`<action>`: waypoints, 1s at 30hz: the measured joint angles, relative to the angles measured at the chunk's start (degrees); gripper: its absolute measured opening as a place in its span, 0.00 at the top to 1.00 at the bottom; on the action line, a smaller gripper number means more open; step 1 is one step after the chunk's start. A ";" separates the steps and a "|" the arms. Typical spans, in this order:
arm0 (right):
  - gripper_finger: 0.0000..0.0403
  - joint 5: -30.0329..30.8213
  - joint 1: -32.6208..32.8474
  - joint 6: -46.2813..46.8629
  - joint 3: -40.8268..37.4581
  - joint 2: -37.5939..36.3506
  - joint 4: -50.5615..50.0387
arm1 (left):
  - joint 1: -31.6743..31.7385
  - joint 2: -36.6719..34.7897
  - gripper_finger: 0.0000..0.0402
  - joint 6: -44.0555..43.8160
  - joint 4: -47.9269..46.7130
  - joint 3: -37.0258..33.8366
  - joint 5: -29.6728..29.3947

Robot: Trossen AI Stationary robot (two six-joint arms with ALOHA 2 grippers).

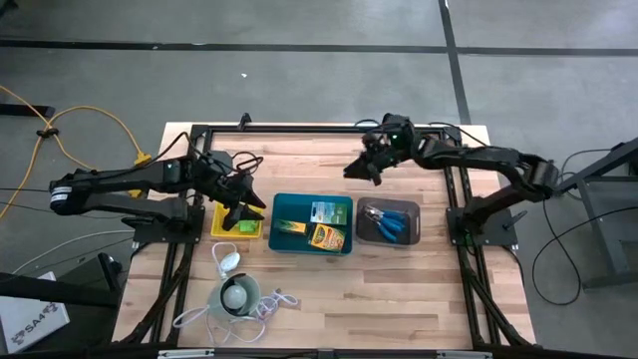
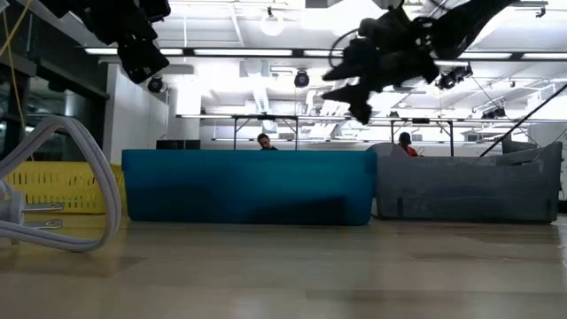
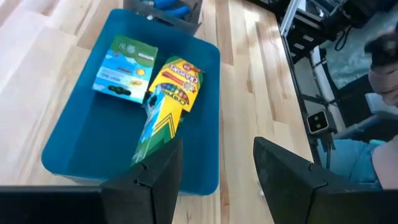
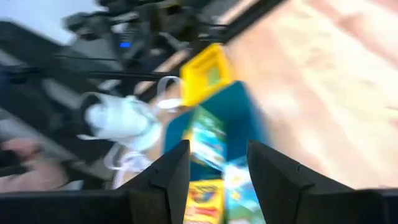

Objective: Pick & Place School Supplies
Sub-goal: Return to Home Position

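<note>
Two yellow-and-green crayon boxes (image 3: 176,81) (image 3: 157,127) and a green-and-white flat pack (image 3: 124,67) lie flat in the teal tray (image 1: 280,205). Blue-handled scissors (image 1: 388,220) lie in the dark grey tray (image 1: 415,235). A lime-green block (image 1: 244,228) sits in the yellow tray (image 1: 220,228). My left gripper (image 1: 242,209) hovers open over the yellow tray, at the teal tray's left end, with nothing between its fingers (image 3: 158,168). My right gripper (image 1: 361,170) hangs open and empty in the air beyond the trays' far side.
A white round gadget (image 1: 236,294) with a looped white cord (image 1: 224,261) lies near the table's front edge, left of centre. The three trays stand in a row across the middle. Bare wood lies to the right and front of the grey tray.
</note>
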 joint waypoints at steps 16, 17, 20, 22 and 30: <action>0.63 38.28 5.24 -4.88 -2.08 -21.96 -29.01 | -3.47 0.08 0.52 -0.07 -0.04 -0.02 -3.16; 0.63 38.76 5.27 -4.56 -3.58 -23.29 -28.62 | -3.80 0.08 0.52 -0.07 -0.04 -0.02 -3.15; 0.63 40.01 5.15 -2.86 -9.49 -28.45 -26.27 | -4.93 0.08 0.52 -0.17 -0.04 -0.02 -3.14; 0.63 41.47 5.01 -1.75 -13.81 -32.75 -24.77 | -5.65 0.08 0.52 -0.20 -0.03 -0.02 -3.15; 0.63 46.61 5.01 -1.96 -26.84 -49.16 -20.94 | -7.39 0.08 0.52 -0.22 0.19 -0.02 -3.14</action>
